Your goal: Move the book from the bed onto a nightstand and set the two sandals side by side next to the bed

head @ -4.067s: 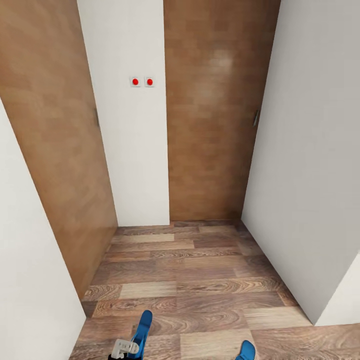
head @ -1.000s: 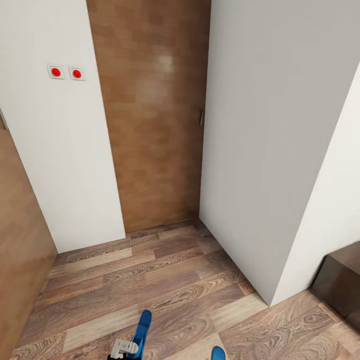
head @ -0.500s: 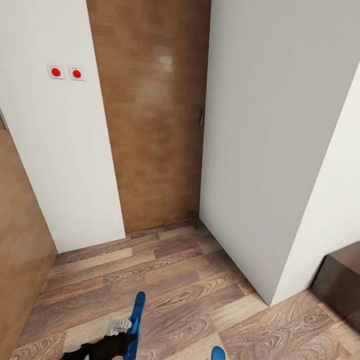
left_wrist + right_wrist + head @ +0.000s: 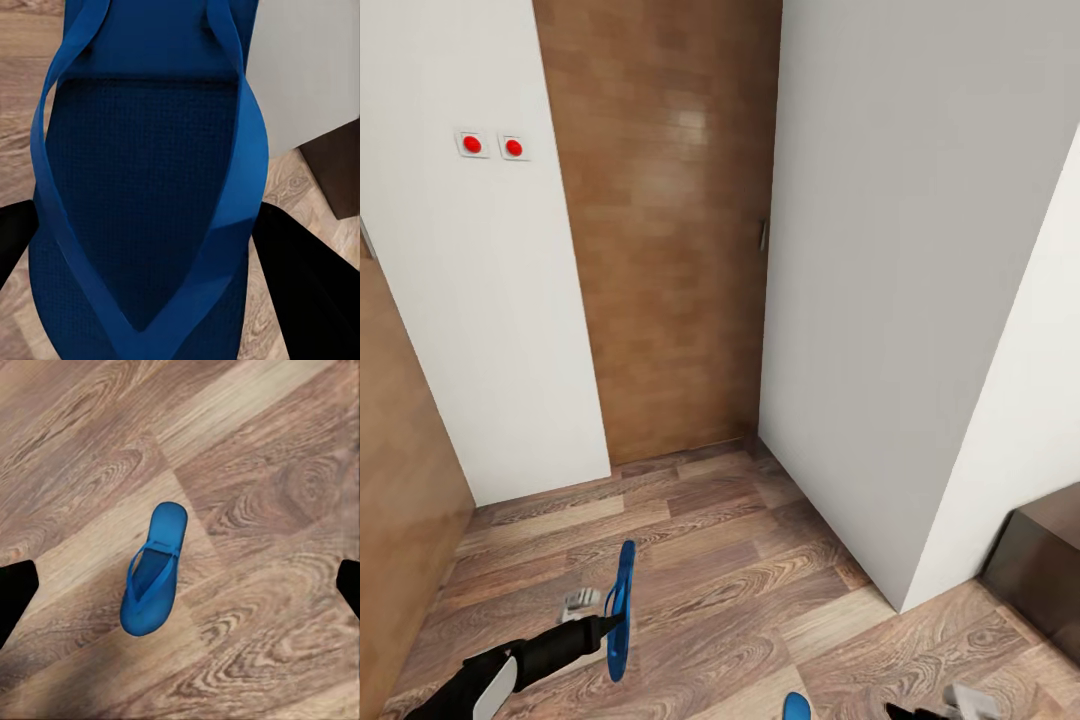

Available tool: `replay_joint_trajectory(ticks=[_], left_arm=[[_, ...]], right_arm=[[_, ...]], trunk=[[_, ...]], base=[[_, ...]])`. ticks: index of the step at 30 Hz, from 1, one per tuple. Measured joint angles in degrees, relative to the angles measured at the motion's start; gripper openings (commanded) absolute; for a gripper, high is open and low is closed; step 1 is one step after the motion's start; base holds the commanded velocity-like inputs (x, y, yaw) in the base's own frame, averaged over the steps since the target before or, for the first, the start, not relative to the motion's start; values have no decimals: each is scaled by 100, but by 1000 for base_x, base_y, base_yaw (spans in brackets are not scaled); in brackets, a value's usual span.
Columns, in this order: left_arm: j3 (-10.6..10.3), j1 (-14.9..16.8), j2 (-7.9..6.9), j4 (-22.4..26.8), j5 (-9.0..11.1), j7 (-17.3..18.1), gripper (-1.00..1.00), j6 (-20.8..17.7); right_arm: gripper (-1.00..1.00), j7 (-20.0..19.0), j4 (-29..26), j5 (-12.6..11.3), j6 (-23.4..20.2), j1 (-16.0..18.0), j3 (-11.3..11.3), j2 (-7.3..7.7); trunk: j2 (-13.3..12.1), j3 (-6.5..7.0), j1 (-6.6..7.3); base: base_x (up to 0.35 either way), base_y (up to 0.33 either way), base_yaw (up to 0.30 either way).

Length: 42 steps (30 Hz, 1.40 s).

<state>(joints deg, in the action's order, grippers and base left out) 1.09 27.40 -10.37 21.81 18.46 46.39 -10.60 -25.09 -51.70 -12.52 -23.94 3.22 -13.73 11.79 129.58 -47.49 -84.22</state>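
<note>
At the left, the left gripper [image 4: 605,622] pinches one blue sandal [image 4: 621,610] across its sole and carries it on edge above the wood-plank floor [image 4: 710,540]; it looks light and bendy, so a grip near the middle should keep it from drooping. Further right, the second sandal [image 4: 154,569] lies flat, straps up, on the floor under the right gripper [image 4: 180,585], whose fingers stand wide apart and empty.

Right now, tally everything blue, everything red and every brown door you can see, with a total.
Blue sandals: 2, one held in the left gripper, one flat on the floor.
Red wall buttons: 2.
Brown doors: 2.
Total: 6.
</note>
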Motion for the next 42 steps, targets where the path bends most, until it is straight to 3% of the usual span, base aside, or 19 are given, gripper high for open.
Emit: replay_joint_trajectory(ticks=[1,2,4,6,8,10,13,18,26,29,31,35,42], left_arm=[[-1,-1,-1,2,9,-1,-100,-2],[-2,-3,-1,3,12,-2,-100,-3],[-4,-6,0,4,18,-3,-100,-4],[-6,-7,1,4,21,-1,-100,-4],[-6,-8,1,4,23,1,-100,-5],[-6,-8,8,5,24,0,-100,-5],[-8,-9,20,5,25,-3,-100,-6],[-10,-9,25,6,25,-7,-100,-6],[-13,-9,33,6,24,-20,-100,-6],[-14,-11,35,6,24,-23,-100,-6],[-13,-10,35,6,24,-32,-100,-6],[-12,-11,35,5,20,-153,-100,-5],[-12,-15,43,4,29,-290,-100,-9]], right_arm=[[100,535,-193,41,-376,11,9,-137],[100,805,-272,59,-553,16,13,-239],[100,1747,-451,89,-1051,136,26,-779],[100,2386,-493,169,-1246,397,35,-1205],[100,2931,-467,293,-1361,753,26,-1468],[100,3362,-354,336,-1424,1115,33,-1600],[100,3702,22,360,-1476,1582,50,-1702],[100,3783,610,367,-1491,2026,56,-1731],[100,3772,1063,349,-1677,2245,67,-1743],[100,3489,1085,327,-2292,2256,76,-1745],[100,3044,1089,326,-2722,2261,79,-1745],[100,2723,1090,329,-2975,2263,82,-1745],[100,2645,1091,341,-3027,2266,88,-1751]], trunk=[[0,0,0],[0,0,0],[0,0,0],[0,1,0],[0,1,0],[0,1,0],[0,0,0],[0,0,0],[0,0,0],[0,0,0],[0,0,0],[0,0,0],[0,0,0]], base=[[0,0,0],[0,0,0],[0,0,0],[0,0,0],[0,0,0],[0,0,0],[0,0,0],[0,0,0],[0,0,0],[0,0,0],[0,0,0],[0,0,0],[0,0,0]])
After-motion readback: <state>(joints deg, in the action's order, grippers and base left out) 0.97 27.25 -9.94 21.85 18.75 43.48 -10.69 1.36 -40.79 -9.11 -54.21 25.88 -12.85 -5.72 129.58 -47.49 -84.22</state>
